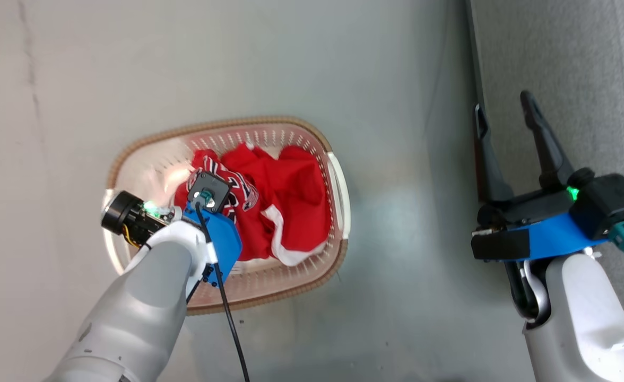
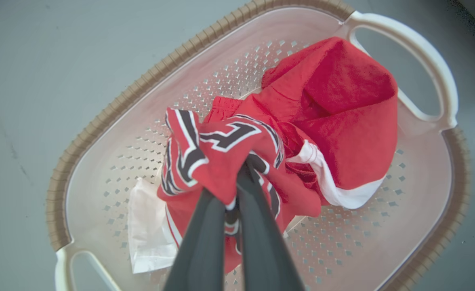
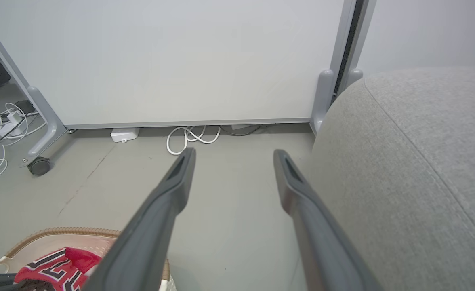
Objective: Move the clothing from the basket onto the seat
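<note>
The cream basket [image 2: 100, 121] with its brown rim stands on the floor, left of centre in the head view [image 1: 222, 126]. Inside lie two red garments: the jersey [image 2: 213, 153] with black-and-white numerals and white lining [image 2: 148, 230], and a red piece with white trim [image 2: 342, 121] beside it. My left gripper [image 2: 243, 169] reaches down into the basket, shut on a bunched fold of the jersey. My right gripper [image 1: 503, 106] hangs open and holds nothing, its fingers over the left edge of the light-grey seat [image 1: 566, 53]. The seat [image 3: 415, 161] rises at the right of the right wrist view.
Grey floor [image 1: 386, 223] separates the basket from the seat. In the right wrist view a white panel [image 3: 181, 60] on castered legs stands behind, with white cables [image 3: 191, 137] and a small white box [image 3: 124, 134] at its foot.
</note>
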